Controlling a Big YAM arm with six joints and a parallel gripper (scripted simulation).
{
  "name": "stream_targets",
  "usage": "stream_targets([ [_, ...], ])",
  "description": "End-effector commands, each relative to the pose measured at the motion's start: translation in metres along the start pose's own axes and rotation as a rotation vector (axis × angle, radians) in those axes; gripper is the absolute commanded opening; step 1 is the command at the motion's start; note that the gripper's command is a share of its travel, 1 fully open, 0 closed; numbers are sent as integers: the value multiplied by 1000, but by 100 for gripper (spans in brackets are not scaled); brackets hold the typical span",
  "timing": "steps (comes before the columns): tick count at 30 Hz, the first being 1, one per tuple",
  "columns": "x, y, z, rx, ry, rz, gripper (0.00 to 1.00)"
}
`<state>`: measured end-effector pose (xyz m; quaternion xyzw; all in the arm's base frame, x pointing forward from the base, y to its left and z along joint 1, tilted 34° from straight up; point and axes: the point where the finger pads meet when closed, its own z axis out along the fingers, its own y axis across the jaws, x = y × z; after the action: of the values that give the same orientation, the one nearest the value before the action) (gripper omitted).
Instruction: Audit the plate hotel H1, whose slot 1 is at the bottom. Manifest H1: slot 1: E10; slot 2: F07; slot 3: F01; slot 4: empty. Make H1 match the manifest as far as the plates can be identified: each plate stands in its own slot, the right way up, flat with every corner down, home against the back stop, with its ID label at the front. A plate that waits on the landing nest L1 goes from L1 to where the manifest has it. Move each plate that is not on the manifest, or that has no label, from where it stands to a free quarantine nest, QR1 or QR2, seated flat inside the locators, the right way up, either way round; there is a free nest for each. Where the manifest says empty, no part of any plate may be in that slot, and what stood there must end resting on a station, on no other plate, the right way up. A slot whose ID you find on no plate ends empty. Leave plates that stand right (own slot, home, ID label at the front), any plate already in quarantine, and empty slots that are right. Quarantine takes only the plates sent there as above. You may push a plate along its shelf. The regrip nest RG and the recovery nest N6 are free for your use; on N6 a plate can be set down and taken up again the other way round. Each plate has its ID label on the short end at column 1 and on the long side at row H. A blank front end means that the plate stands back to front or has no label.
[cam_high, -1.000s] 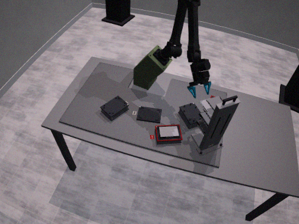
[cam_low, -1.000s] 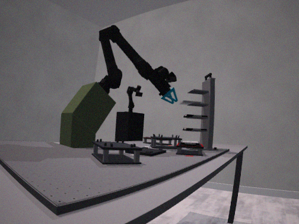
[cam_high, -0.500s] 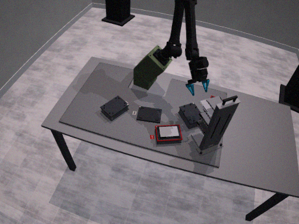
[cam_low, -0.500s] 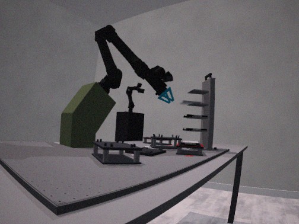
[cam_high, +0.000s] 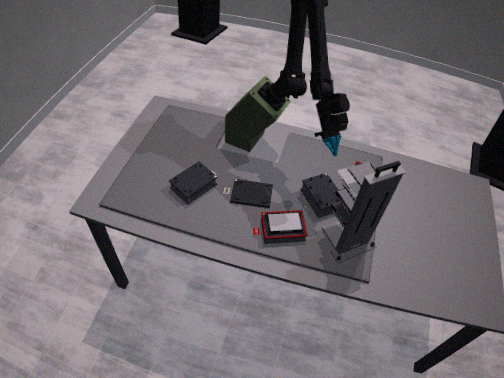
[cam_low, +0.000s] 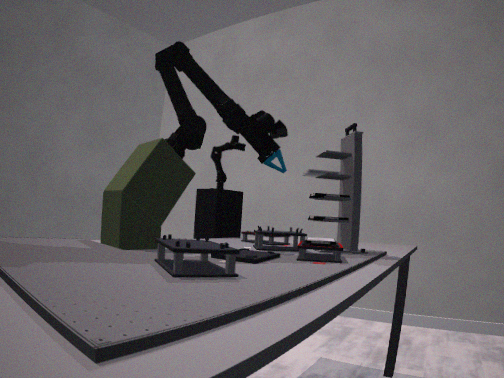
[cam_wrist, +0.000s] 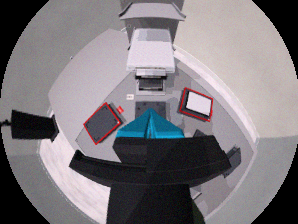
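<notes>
The hand (cam_high: 332, 145) hangs pinched shut on nothing above the bench (cam_high: 440, 210), the plate hotel (cam_high: 367, 215) just beyond it, a red-framed nest (cam_high: 284, 224) holding a white plate (cam_high: 283, 221) below.

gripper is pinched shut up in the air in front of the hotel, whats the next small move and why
Probably ease the gripper forward toward the plate hotel. Its blue fingers meet at a point with nothing between them, apart from the shelves, which suits nudging a plate along its shelf rather than gripping. Which plate needs it cannot be told.
</notes>
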<state>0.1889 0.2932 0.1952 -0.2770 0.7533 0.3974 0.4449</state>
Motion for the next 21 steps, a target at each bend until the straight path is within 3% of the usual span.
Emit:
stream_targets([
  [1,-18,5,0,-10,-41,1,0],
  [20,-18,5,0,-10,-41,1,0],
  [21,-4,1,1,-4,-22,13,0],
])
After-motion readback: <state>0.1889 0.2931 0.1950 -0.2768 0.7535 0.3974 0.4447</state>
